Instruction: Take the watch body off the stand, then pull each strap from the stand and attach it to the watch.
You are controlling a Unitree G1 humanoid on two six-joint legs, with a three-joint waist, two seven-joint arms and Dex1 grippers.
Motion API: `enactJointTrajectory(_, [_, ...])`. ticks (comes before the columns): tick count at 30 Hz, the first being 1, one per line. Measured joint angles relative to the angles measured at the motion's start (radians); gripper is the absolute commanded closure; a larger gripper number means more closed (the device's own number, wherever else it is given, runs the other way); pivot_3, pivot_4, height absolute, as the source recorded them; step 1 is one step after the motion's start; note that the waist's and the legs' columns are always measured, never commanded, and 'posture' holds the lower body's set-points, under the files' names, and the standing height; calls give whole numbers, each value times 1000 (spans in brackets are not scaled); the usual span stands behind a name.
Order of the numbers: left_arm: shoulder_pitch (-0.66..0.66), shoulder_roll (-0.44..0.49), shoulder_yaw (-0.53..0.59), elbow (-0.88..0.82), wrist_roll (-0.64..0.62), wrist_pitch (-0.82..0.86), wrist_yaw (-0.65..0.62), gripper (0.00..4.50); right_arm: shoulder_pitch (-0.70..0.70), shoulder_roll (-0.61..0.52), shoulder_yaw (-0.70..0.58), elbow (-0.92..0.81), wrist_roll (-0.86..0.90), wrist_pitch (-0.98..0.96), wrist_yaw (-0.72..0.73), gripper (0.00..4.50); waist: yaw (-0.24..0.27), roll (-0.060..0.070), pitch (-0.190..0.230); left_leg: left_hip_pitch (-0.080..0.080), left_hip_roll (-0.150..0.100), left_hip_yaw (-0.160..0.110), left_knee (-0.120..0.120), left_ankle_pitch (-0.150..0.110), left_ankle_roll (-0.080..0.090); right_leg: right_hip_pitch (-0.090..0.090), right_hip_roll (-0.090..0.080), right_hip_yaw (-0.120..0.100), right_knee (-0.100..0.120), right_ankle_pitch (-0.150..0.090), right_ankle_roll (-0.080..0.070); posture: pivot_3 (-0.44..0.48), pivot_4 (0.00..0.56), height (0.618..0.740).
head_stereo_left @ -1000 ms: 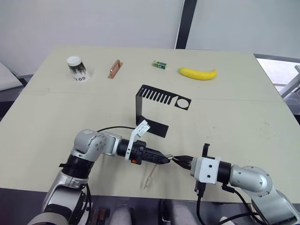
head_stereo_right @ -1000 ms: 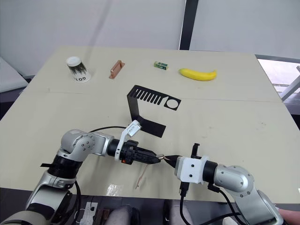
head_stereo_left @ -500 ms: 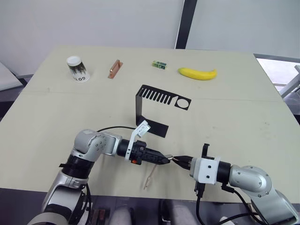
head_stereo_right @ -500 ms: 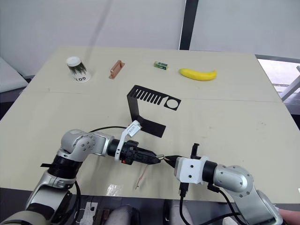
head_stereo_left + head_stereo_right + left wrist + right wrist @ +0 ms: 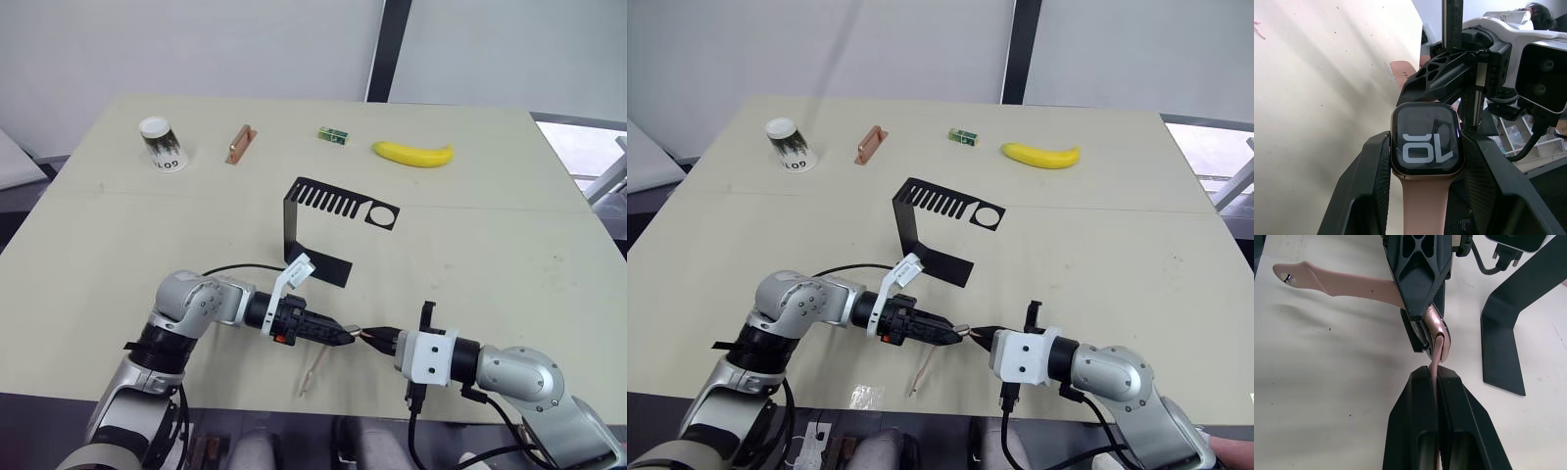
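Left hand (image 5: 1422,191) around "10" watch body (image 5: 1425,139)

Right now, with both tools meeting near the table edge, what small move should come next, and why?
Probably a short push of the right tool toward the watch body, which the left tool grips. One pink strap already hangs from the watch, and the second strap, pinched in the right tool, touches the case edge, so it seems not fully seated.

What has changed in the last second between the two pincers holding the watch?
Very little. The right pincer has crept slightly toward the left pincer, pressing its pale pink strap against the small black rounded-square watch body. Both grips are unchanged, and the black bent sheet-metal stand hasn't moved.
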Motion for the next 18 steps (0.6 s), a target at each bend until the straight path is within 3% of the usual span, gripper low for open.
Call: enactJointTrajectory(18, [0,6,-8,0,5,-4,0,2902,-28,-2,22,7,0,30,12,4500,0,0,0,0,0,0,0,0,0,0,0,0,0,0,0,0,150,740])
